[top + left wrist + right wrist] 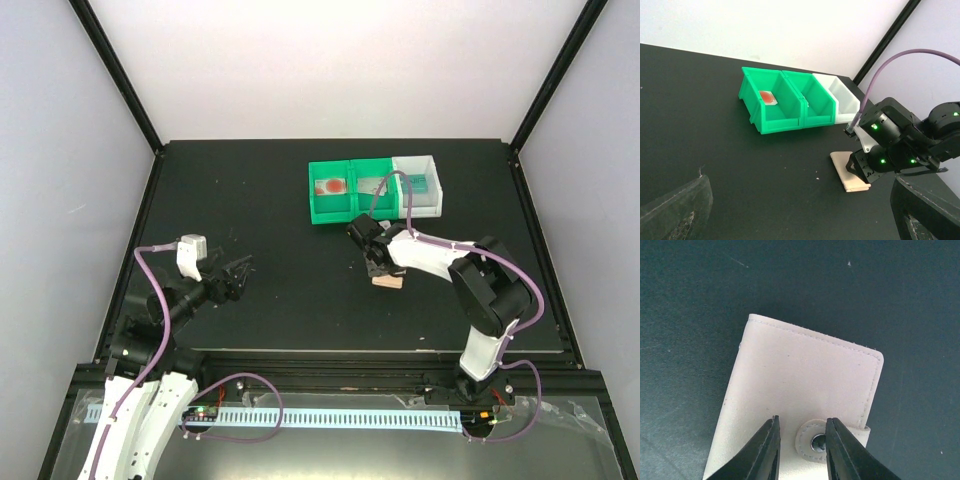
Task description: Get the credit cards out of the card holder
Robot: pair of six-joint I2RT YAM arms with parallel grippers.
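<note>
**A:** Where is the holder?

**B:** The flat pale-peach stitched card holder [388,282] lies shut on the black worktop [260,210]. It is just off the near side of the row of three plastic bins [345,212], below the right half of the row. Its snap tab [807,432] is fastened.

**A:** And the jaws?

**B:** The right jaws sit directly over the holder, on the near side of the bin row, pointing down. They are part open with a narrow gap and nothing clamped. In the wrist view the tab's metal stud lies in that gap. One finger [766,452] is over bare cover and the other overlaps the tab. I cannot tell whether they touch. The left jaws are spread wide and empty, well off to the left of the bin row.

**A:** Long axis?

**B:** In the wrist view it runs up the frame away from the jaws, slightly skewed, so the gap spans the short width. From above the arm hides part of the holder, so its line against the bin row is unclear.

**A:** The cards?

**B:** All three are in the row. The pale card with a red blotch [768,97] is in the left green bin, the silver-grey card [372,184] in the middle green bin, and the teal card [421,182] in the white end bin. My reading is that the emptying looks done, or nearly, though a shut holder would hide any card still inside. The right arm is plainly the nearer one. Opening the holder would mean catching the tab's free edge rather than the stud.
</note>
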